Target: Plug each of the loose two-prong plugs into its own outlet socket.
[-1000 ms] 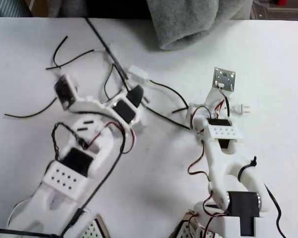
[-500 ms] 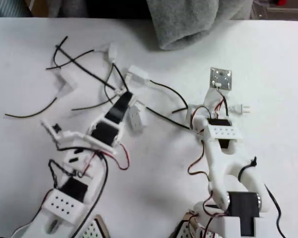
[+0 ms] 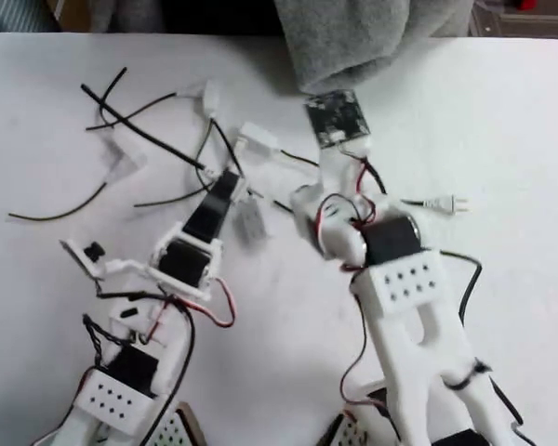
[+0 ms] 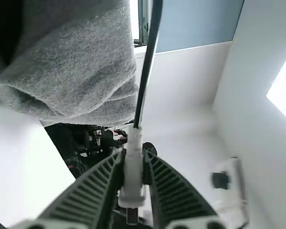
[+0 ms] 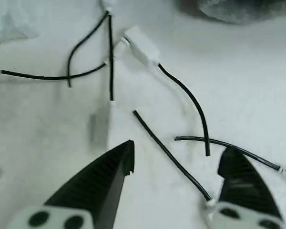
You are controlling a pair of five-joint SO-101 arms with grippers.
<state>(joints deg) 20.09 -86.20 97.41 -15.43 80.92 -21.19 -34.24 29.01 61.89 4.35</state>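
- Left gripper (image 4: 131,168) clamps white plug (image 4: 132,140) by its body, mid-table.
- Right gripper (image 5: 176,160) hangs wide open over loose cords (image 5: 181,95).
- Judged step: carrying plug; next, square prongs to a socket block (image 3: 259,139).

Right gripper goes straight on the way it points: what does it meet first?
Most likely the thin black cable lying slantwise on the table, just ahead of the open right gripper; depth is unclear.
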